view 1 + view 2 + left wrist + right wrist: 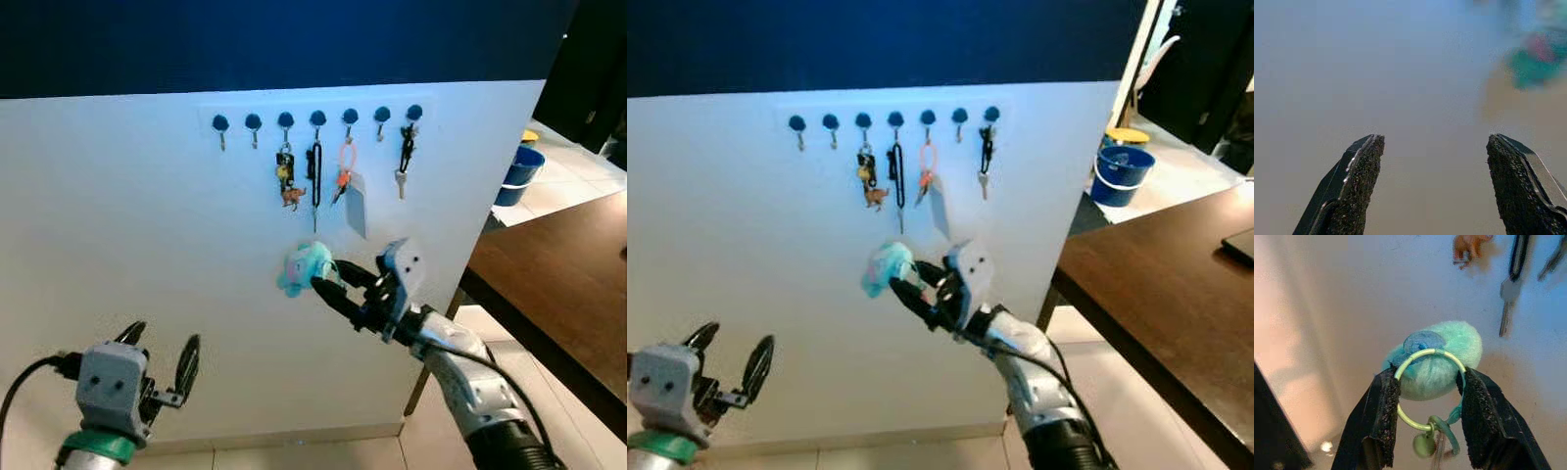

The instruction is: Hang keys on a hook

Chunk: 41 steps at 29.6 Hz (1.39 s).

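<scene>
A row of blue hooks (317,119) runs along the white wall; the two leftmost hooks (221,124) are bare, as is one near the right (382,116). Several others hold key sets. My right gripper (329,279) is raised below the row, shut on a keyring with a fluffy teal pom-pom (305,267). In the right wrist view the green ring (1429,387) sits between the two fingertips (1385,404), the pom-pom (1442,362) behind it. My left gripper (162,357) stands open and low at the left, holding nothing.
A dark brown table (568,264) stands at the right, close to my right arm. A blue bucket (519,174) sits on the floor beyond the wall's corner. Hanging key sets (286,178) and a white tag (355,201) dangle just above the gripper.
</scene>
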Available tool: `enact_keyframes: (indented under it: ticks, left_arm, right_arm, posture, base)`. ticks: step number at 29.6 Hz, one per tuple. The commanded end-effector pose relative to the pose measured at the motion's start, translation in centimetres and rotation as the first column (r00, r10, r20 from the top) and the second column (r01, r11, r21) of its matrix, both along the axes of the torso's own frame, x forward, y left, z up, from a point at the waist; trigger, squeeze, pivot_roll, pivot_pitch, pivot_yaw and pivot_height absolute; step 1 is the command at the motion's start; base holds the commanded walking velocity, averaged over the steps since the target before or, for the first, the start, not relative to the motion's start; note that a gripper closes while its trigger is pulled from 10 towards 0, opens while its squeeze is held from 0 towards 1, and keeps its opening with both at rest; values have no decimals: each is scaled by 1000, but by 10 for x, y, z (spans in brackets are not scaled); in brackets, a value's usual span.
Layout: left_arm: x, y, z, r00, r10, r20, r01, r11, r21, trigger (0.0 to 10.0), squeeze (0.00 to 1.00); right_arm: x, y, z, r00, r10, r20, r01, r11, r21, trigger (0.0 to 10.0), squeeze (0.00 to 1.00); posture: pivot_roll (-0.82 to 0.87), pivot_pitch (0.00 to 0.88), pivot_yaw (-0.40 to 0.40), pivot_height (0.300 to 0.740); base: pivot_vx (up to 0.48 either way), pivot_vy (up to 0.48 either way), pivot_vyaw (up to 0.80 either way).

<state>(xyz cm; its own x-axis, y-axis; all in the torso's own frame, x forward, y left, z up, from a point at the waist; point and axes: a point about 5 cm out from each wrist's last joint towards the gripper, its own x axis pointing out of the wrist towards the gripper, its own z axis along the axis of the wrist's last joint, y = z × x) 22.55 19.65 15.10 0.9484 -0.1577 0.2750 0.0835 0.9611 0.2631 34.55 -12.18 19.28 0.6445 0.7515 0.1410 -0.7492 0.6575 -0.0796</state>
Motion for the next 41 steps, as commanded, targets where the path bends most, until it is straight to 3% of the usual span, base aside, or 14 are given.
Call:
enact_keyframes:
  ticks: [1,2,4,7,8,10,11,12,13,17,21,30,36,41]
  left_arm:
    - [-5,-5,-1,998,-64,-9,65,988,142,10000,1000]
    - [-5,-5,-1,998,-64,-9,65,988,142,10000,1000]
    - [-7,-12,0,993,-120,0,114,945,307,10000,1000]
    - [-7,-14,1,991,-136,4,127,930,346,10000,1000]
    - [-3,-18,-1,992,-123,14,104,890,443,10000,1000]
    - [-3,-18,-1,992,-123,14,104,890,443,10000,1000]
    - [0,-19,-2,993,-112,26,83,854,514,10000,1000]
    - [3,-18,-2,996,-78,52,34,822,569,10000,408]
    - [6,-15,0,996,-43,83,-16,798,603,10000,8]
    - [7,-13,2,995,-22,101,-44,788,614,10000,0]
    - [7,-8,1,995,6,99,-70,750,658,10000,0]
    - [2,-15,-4,995,-32,93,-42,716,697,10000,0]
    - [2,-19,3,985,-34,170,-95,715,693,10000,0]
    - [2,-23,9,974,-40,224,-126,722,681,10000,0]
  right_arm:
    - [2,1,5,998,21,-55,-18,998,55,10000,0]
    - [2,1,5,998,21,-55,-18,998,55,10000,0]
    - [0,6,5,989,83,-126,-72,993,96,10000,0]
    - [-2,9,5,983,109,-147,-94,990,106,10000,0]
    - [-6,13,4,971,163,-176,-144,983,112,10000,0]
    - [-6,13,4,971,163,-176,-144,983,112,10000,0]
    - [-9,15,3,956,208,-206,-186,975,120,10000,0]
    - [-14,16,2,934,263,-241,-238,963,127,10000,0]
    - [-19,17,1,910,314,-272,-286,948,137,10000,0]
    - [-22,16,1,891,346,-293,-315,937,148,10000,0]
    - [-27,12,10,825,449,-345,-354,885,303,10000,0]
    - [-29,4,16,778,495,-387,-353,854,383,10000,0]
    - [-36,5,15,731,541,-417,-389,831,397,10000,0]
    - [-38,6,15,721,547,-425,-388,827,407,10000,0]
  posture:
    - [-203,24,117,740]
    - [-203,24,117,740]
    - [-203,24,117,740]
    - [-203,24,117,740]
    - [-200,25,115,740]
    - [-200,25,115,740]
    - [-200,25,115,740]
    - [-203,28,116,740]
    - [-203,28,116,740]
    - [-204,29,114,740]
    - [-208,31,113,740]
    - [-209,37,109,740]
    - [-210,39,107,740]
    - [-208,38,107,740]
  base:
    - [0,0,0]
    - [0,0,0]
    - [0,0,0]
    - [0,0,0]
    - [0,0,0]
    - [0,0,0]
    - [0,0,0]
    - [0,0,0]
    - [0,0,0]
    - [0,0,0]
    - [0,0,0]
    - [0,0,0]
    - [0,0,0]
    - [0,0,0]
